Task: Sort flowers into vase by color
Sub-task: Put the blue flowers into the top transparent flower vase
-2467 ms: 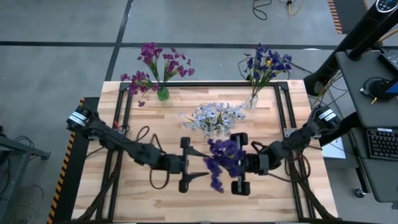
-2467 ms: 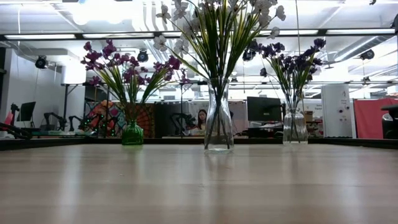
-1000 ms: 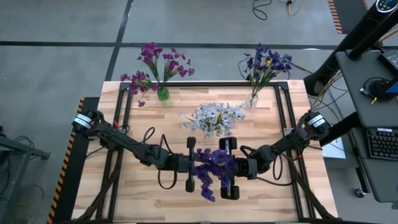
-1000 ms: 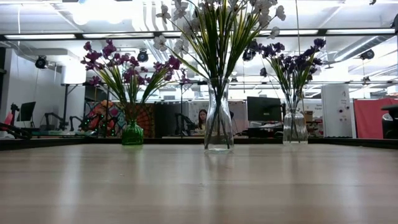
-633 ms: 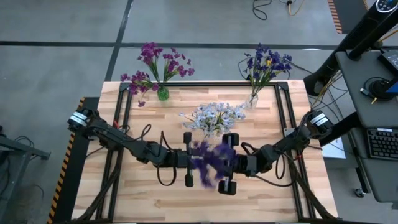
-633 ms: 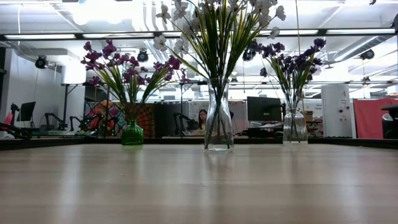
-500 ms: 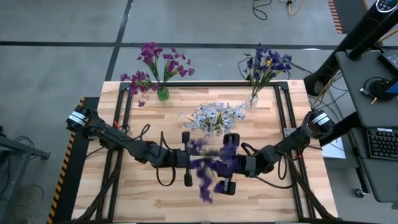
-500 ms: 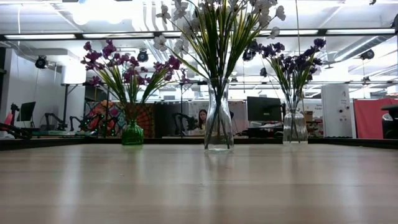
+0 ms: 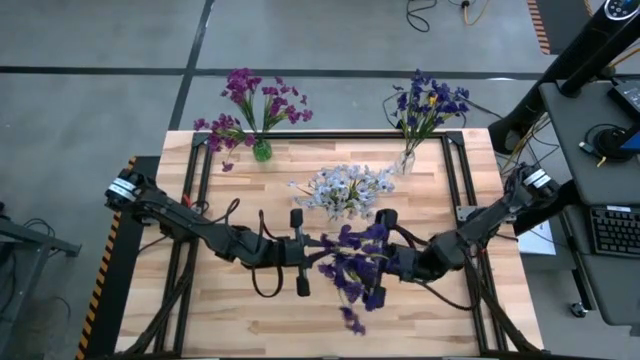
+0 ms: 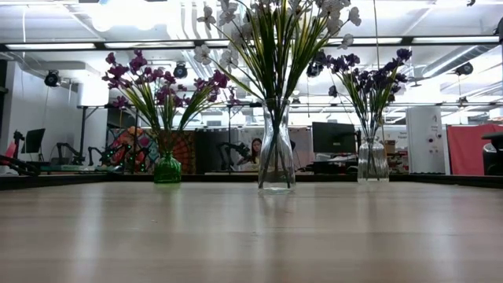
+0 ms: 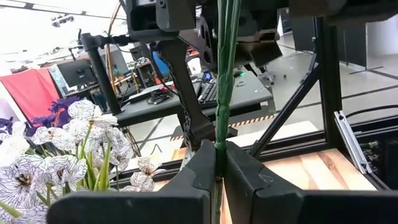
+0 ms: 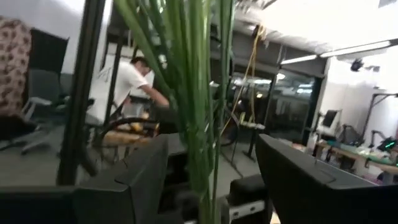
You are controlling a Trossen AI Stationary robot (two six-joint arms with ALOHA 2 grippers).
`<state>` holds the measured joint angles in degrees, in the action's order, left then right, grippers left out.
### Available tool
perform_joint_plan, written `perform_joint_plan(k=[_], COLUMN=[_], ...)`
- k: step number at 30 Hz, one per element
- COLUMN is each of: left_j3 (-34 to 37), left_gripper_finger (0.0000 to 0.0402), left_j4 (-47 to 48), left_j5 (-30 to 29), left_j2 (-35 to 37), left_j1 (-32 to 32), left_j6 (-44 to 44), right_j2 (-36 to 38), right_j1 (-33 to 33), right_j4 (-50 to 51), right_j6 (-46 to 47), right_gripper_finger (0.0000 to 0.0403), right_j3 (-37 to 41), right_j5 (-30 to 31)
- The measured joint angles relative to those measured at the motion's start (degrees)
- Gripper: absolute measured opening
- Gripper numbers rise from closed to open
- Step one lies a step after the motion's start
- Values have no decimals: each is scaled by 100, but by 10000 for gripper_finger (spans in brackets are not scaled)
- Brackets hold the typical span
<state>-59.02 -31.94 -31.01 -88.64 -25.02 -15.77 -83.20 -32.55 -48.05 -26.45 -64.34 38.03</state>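
A blue-violet flower spray (image 9: 355,272) is up in the air over the middle of the table. My left gripper (image 9: 312,248) is shut on its green stem (image 11: 221,74). My right gripper (image 9: 380,256) stands open. Its fingers are on either side of the spray's stems and leaves (image 12: 198,112) and do not grip them. At the far edge stand a green vase (image 9: 261,151) with magenta flowers, a clear vase (image 9: 406,161) with blue flowers and, nearer the middle, a clear vase (image 10: 277,167) with white flowers (image 9: 345,188). Neither gripper shows in the low view. My left gripper pinches the thin green stem (image 11: 219,127) between its two fingertips (image 11: 204,163), coming level from the table's left. From the fingertips the stem runs on toward my right gripper. The spray is lifted clear of the table, and its blossoms (image 9: 352,318) droop toward the near edge.
The three vases with their bunches stand along the far half of the table (image 9: 230,320). A black frame (image 9: 190,190) runs along the table's left and right sides. Beyond the far edge, a person (image 10: 255,149) sits in the room.
My right gripper has opened, let go of the spray and drawn back a little toward the table's right edge. The spray, kept in my left gripper, has swung round. Its blossoms now spread and hang further toward the near edge.
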Motion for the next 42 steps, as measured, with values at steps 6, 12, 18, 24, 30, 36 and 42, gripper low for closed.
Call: perform_joint_plan(k=[6, 12, 18, 24, 30, 36, 42], left_j3=[0, 0, 0, 0, 0, 0, 0], left_gripper_finger=[2, 2, 2, 2, 2, 3, 7], left_j4=[-5, -9, -7, -8, -9, -12, -11], left_j5=[-6, -6, -11, -13, -6, -6, -4], left_j2=[24, 24, 24, 4, -1, -2, -4], left_j1=[0, 13, 46, 59, 59, 60, 63], left_j6=[1, 2, 26, 26, 26, 31, 30], right_j2=[457, 418, 188, 59, 59, 59, 59], right_j1=[-249, -267, -193, -188, -12, 111, 106], right_j4=[1079, 1331, 1367, 1676, 2503, 3023, 3027], right_j6=[347, 589, 369, 147, 660, 900, 801], right_gripper_finger=[250, 258, 264, 250, 198, 135, 60], right_j3=[0, -4, -281, -724, -1069, -1249, -1285], right_j5=[383, 553, 554, 557, 553, 541, 485])
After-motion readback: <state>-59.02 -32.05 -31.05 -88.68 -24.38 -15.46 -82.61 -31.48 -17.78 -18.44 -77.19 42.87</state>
